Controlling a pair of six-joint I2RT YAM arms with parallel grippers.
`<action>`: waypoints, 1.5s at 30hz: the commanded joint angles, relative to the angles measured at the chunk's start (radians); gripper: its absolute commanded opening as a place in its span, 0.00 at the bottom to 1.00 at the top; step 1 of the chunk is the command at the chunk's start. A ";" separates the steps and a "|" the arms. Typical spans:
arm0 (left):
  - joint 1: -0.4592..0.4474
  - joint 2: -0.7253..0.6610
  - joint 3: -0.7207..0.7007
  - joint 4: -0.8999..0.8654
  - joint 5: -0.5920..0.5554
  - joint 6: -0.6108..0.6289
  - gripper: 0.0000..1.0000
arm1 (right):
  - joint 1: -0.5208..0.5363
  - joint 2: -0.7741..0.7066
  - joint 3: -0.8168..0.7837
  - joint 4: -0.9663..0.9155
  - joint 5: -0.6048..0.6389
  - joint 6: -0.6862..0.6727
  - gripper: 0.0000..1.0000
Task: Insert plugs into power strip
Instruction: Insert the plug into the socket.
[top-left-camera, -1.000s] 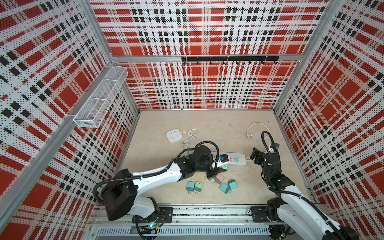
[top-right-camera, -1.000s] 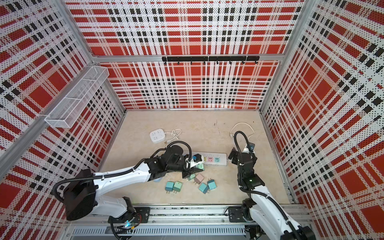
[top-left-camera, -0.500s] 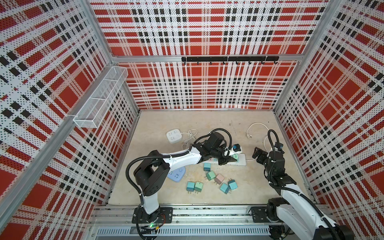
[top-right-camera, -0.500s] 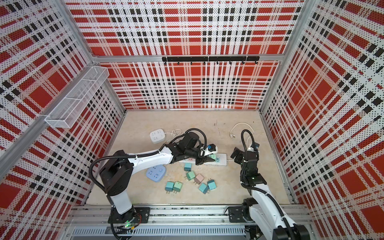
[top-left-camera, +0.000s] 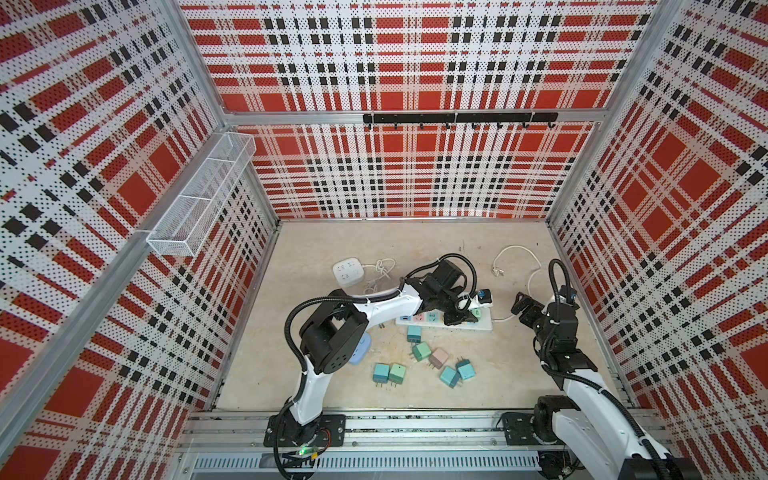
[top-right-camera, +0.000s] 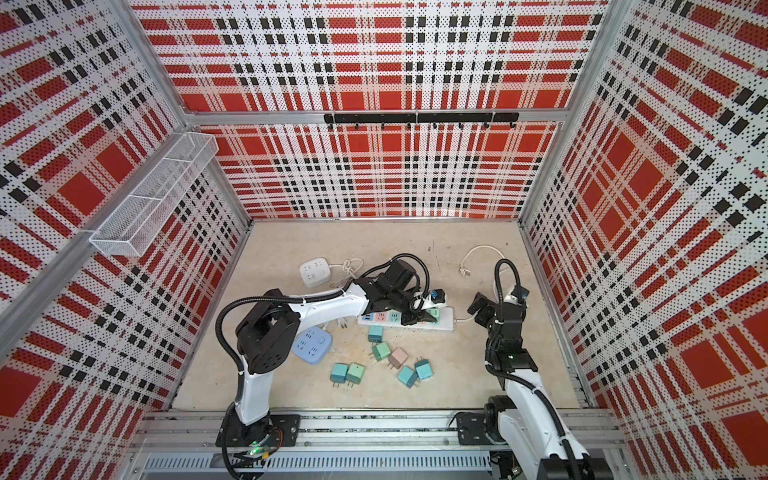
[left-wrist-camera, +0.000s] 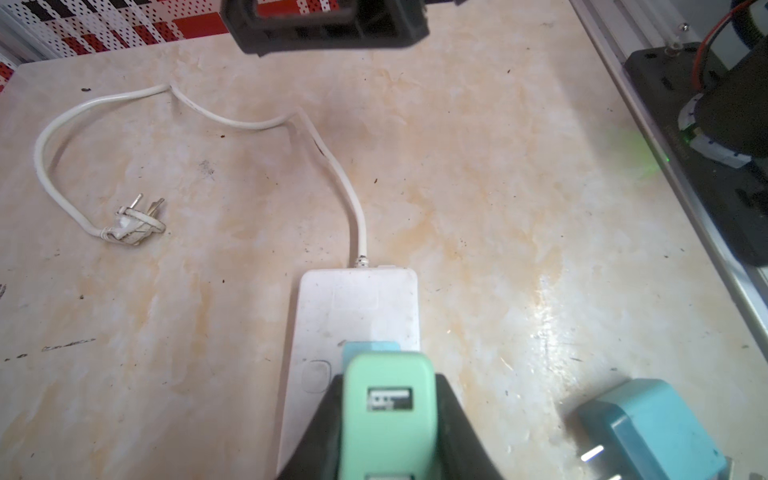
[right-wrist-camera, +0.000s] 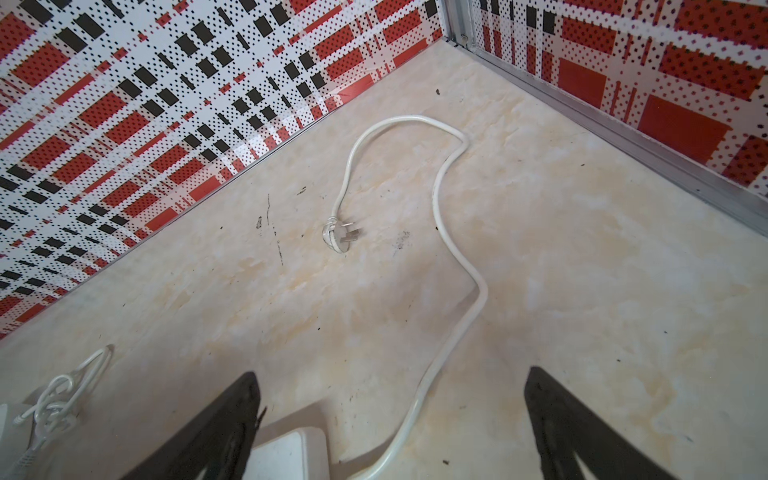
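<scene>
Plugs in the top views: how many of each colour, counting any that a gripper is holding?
Teal plugs: 4
Mint green plugs: 3, one in the left gripper
Pale pink plug: 1
Total: 8

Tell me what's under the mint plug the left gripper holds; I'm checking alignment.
The white power strip, a blue patch showing beside the mint plug. The plug and the left gripper hide the prongs and slots.

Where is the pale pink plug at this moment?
In both top views the pale pink plug lies loose on the table, nearer the robot than the white power strip, beside a teal plug.
</scene>
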 joint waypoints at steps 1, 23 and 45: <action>0.009 0.046 0.055 -0.038 0.022 0.043 0.00 | -0.005 -0.016 -0.017 0.046 -0.030 0.018 0.99; 0.023 0.143 0.126 -0.058 0.041 0.033 0.00 | -0.009 -0.012 -0.017 0.052 -0.041 0.018 1.00; -0.027 0.149 0.145 -0.119 -0.015 -0.010 0.00 | -0.009 -0.019 -0.022 0.056 -0.048 0.016 1.00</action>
